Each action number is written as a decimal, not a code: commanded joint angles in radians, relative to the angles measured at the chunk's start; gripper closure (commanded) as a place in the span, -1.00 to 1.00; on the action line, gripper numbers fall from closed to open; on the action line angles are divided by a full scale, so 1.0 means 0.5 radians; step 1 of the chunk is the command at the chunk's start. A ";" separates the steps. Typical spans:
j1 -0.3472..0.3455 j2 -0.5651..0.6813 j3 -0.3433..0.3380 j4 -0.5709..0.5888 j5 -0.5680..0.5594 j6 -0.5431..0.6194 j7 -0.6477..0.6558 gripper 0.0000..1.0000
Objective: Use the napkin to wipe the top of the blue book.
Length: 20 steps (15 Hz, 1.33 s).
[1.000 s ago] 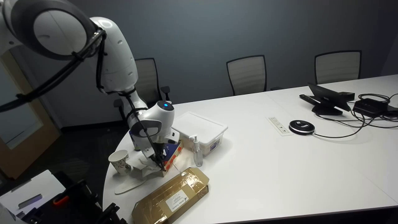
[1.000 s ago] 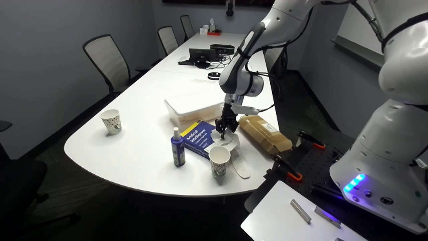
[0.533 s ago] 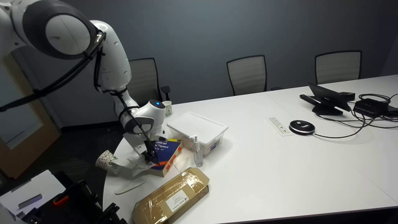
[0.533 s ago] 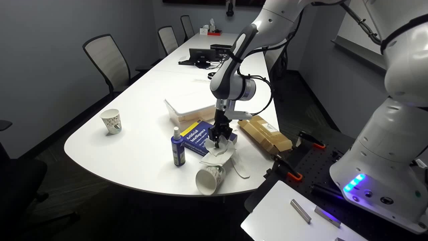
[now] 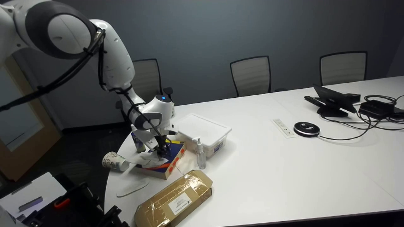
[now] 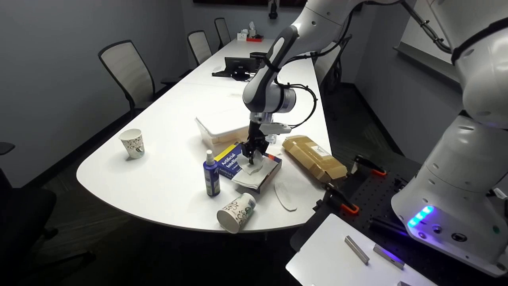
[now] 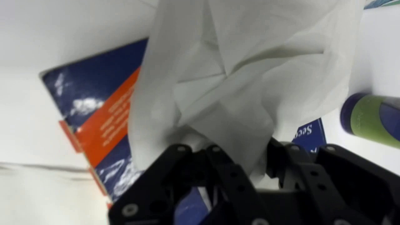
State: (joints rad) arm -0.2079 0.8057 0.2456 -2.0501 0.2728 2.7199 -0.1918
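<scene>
The blue book [image 5: 174, 150] lies flat on the table; in an exterior view its yellow end [image 6: 227, 151] shows, and in the wrist view its orange patch [image 7: 104, 125]. My gripper [image 6: 253, 157] is over the book, fingers pointing down. It is shut on the crumpled white napkin [image 6: 254, 171], which bunches between the fingertips in the wrist view [image 7: 242, 153]. The napkin [image 7: 225, 78] spreads over the book's middle and hangs toward its long edge near the tipped cup. It covers part of the cover and title. The fingertips' contact with the cover is hidden by the napkin.
A paper cup [image 6: 238, 211] lies on its side near the table's rounded edge. A blue spray bottle [image 6: 211, 177] stands beside the book. A lidded white box [image 5: 203, 128], a clear pump bottle [image 5: 201, 155] and a tan package [image 5: 173, 199] are around it. Another cup [image 6: 133, 145] stands upright.
The gripper dragged the napkin toward the near cup, which tipped over and rolled toward the table edge. The gripper and napkin then moved back over the book toward its yellow end.
</scene>
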 commanded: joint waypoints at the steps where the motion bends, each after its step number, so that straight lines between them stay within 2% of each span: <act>1: 0.018 -0.042 -0.072 0.028 -0.019 -0.003 0.037 0.94; 6: -0.016 -0.060 -0.138 -0.071 -0.002 0.020 0.042 0.94; 9: -0.031 -0.039 -0.103 -0.077 0.006 -0.008 0.013 0.94; 15: 0.056 0.018 -0.009 0.069 -0.024 -0.063 0.019 0.94; 20: 0.171 0.017 -0.063 0.222 -0.100 -0.106 0.044 0.94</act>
State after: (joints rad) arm -0.1527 0.8128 0.2381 -1.9938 0.2523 2.7077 -0.1911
